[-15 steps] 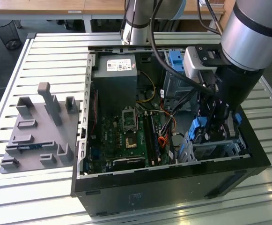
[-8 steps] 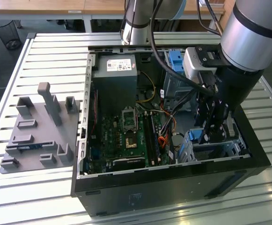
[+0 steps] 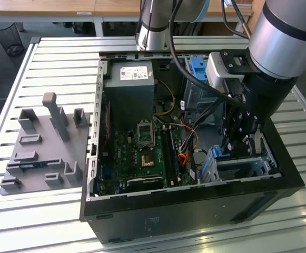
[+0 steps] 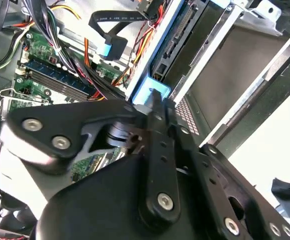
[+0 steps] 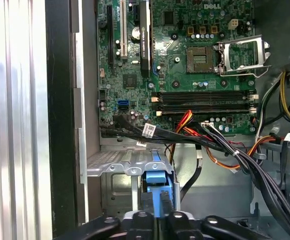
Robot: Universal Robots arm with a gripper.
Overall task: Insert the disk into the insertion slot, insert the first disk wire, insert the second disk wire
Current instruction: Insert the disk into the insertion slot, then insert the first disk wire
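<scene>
The disk [image 5: 157, 181], blue-framed, sits at the exterior view's right, clenched by the claw [image 5: 156, 197]. Its silver body is hidden.

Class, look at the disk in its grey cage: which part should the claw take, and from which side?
Take the disk by its blue carrier tab, coming from the case's open side. The insertion slot walls in its long edges, so that tab, standing proud, seems the only free hold. The claw is shut on it.
</scene>
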